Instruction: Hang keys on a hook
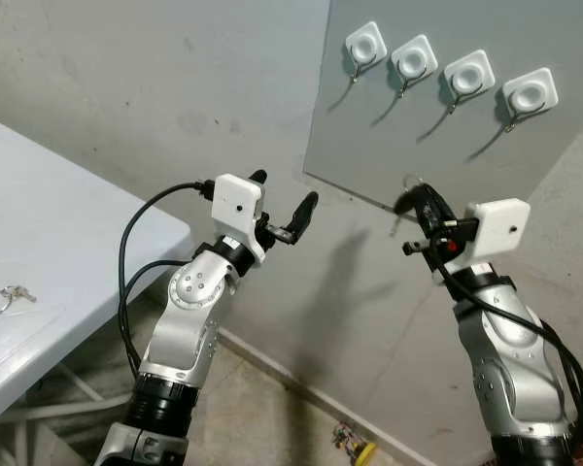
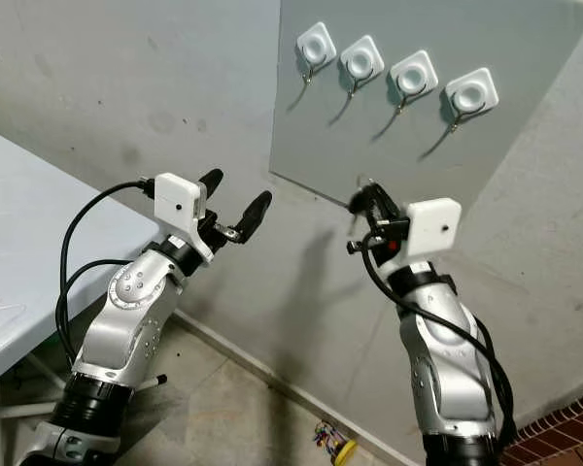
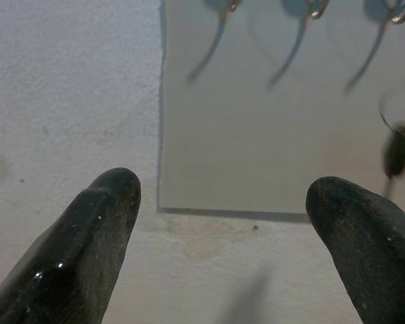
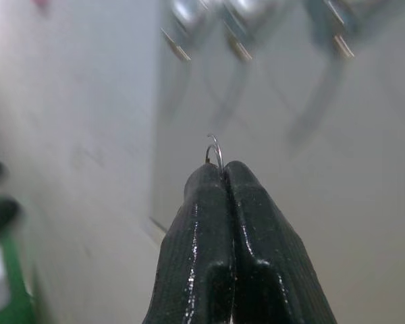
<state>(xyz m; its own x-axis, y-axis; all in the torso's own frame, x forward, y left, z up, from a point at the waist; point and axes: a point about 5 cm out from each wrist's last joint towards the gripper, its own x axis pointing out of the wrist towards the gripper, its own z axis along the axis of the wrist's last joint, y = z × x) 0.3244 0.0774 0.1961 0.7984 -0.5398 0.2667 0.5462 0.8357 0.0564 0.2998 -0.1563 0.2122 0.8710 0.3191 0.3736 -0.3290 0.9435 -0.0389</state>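
Grey plaster wall (image 1: pixel 126 97) fills the background, with a paler grey board (image 1: pixel 447 146) fixed to it at upper right of the head view.

Your right gripper (image 1: pixel 408 204) sits at centre right, just below the board's lower edge. Its two black fingers (image 4: pixel 223 223) are pressed together, and a thin wire key ring (image 4: pixel 214 150) pokes out from between the tips. You cannot make out the keys themselves; a small piece seems to hang under the fingers in the head view.

Your left gripper (image 1: pixel 284 206) sits at centre, level with the right one and well apart from it. Its fingers (image 3: pixel 88 236) are spread wide with nothing between them, pointing toward the board's lower left corner.

Four white square hooks (image 1: pixel 452 73) run in a slanting row across the top of the board, each with a small metal prong below, all bare.

At far left, a white table (image 1: pixel 68 243) carries a second key ring with keys (image 1: pixel 4 297) near its edge.

At bottom centre, a small yellow and green object (image 1: pixel 355 447) lies on the floor by the wall.
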